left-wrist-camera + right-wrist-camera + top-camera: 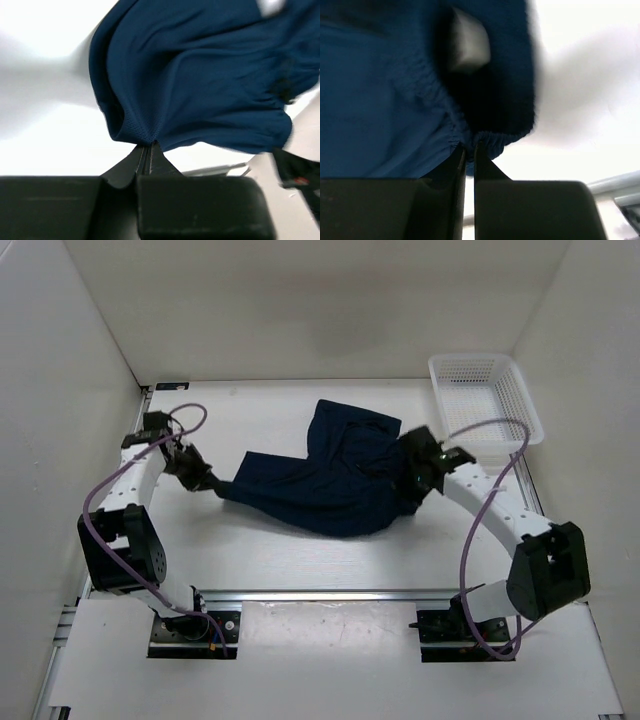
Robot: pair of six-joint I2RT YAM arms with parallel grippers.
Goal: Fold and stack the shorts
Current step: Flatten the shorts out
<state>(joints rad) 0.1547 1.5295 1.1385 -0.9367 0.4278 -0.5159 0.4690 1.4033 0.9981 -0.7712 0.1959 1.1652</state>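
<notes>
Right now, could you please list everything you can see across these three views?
shorts: one, dark navy, middle of the table, stretched between the two grippers
basket: one, white mesh, far right corner of the table
table: one, white, under the shorts and basket
rail: one, silver, along the near edge by the arm bases
cables: two, purple, one looping along each arm
left gripper: one, black, shut on the left corner of the shorts
right gripper: one, black, shut on the gathered waistband at the right side of the shorts
</notes>
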